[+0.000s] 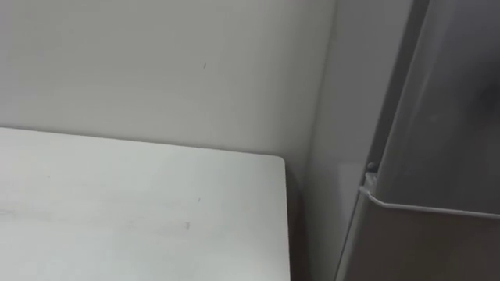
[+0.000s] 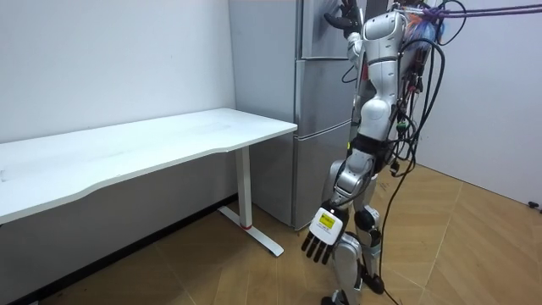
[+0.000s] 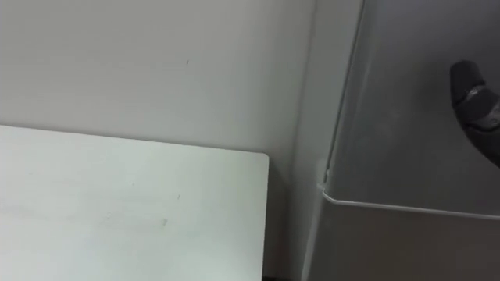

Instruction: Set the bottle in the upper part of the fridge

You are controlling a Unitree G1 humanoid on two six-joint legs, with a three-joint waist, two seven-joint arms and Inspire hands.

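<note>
Left hand (image 2: 323, 237): fingers straight, pointing down at the floor, holding nothing; it hung low beside the legs.
Right hand (image 3: 473, 97): dark, raised against the upper fridge door (image 3: 406, 109); we could not tell whether it gripped anything.
Bottle: we could not tell where it was.
Fridge (image 2: 318, 93): tall, flat-fronted, smooth grey metal with a dull sheen; a thin seam parted the upper door from the lower, and the upper looked slightly ajar, the lower shut.
Table (image 1: 141, 203): white, matt, flat slab with a rounded corner, on white legs, just beside the fridge.
Progress, as we judged it: late. Upper door to push fully shut.
</note>
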